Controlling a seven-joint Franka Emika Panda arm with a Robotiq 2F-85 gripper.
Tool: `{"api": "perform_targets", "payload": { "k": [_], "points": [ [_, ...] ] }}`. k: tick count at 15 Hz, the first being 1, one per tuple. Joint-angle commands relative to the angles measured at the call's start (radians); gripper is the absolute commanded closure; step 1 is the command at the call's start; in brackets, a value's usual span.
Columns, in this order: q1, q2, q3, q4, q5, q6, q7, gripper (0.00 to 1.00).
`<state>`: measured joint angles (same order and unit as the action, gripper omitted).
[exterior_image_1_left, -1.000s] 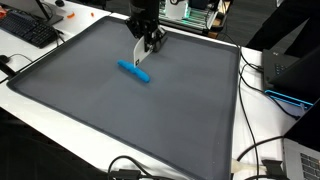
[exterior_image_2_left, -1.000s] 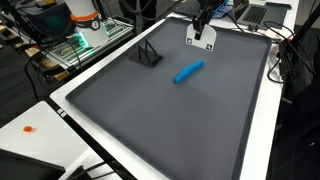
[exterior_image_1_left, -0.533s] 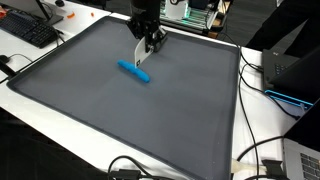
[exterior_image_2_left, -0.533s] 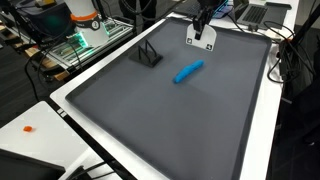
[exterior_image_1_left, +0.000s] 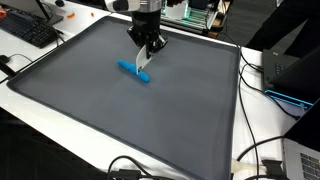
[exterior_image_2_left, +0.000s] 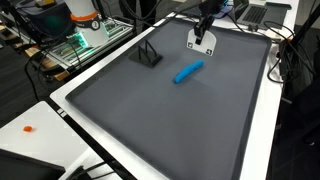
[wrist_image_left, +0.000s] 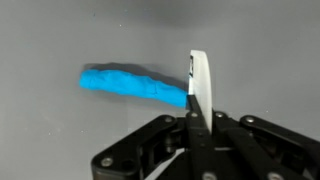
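Note:
My gripper (exterior_image_1_left: 148, 45) is shut on a thin white flat piece (exterior_image_1_left: 143, 62) that hangs down from the jaws above a grey mat (exterior_image_1_left: 110, 110). A blue elongated object (exterior_image_1_left: 133, 72) lies on the mat just below and beside the white piece. In the wrist view the white piece (wrist_image_left: 199, 85) is seen edge-on between the closed jaws (wrist_image_left: 195, 118), with the blue object (wrist_image_left: 130, 85) right behind it. Both also show in an exterior view: the gripper (exterior_image_2_left: 205, 22), the white piece (exterior_image_2_left: 201, 40) and the blue object (exterior_image_2_left: 188, 71). Whether the piece touches the blue object is unclear.
A small black stand (exterior_image_2_left: 150, 55) sits on the mat near its far edge. A white table rim (exterior_image_1_left: 150, 150) frames the mat. A keyboard (exterior_image_1_left: 25, 28), cables (exterior_image_1_left: 265, 160) and electronics (exterior_image_2_left: 85, 35) lie around the table.
The arm has shifted and turned slightly above the blue object, still holding the white piece. The blue object has not moved.

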<state>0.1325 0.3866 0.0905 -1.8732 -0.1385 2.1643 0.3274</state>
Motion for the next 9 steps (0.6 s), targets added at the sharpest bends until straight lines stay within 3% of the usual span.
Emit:
{"api": "perform_targets", "payload": {
  "k": [1, 9],
  "points": [
    [0.015, 0.051, -0.020, 0.046, 0.019, -0.004, -0.011, 0.99],
    [0.027, 0.119, -0.040, 0.098, 0.008, 0.000, 0.002, 0.99]
  ]
}}
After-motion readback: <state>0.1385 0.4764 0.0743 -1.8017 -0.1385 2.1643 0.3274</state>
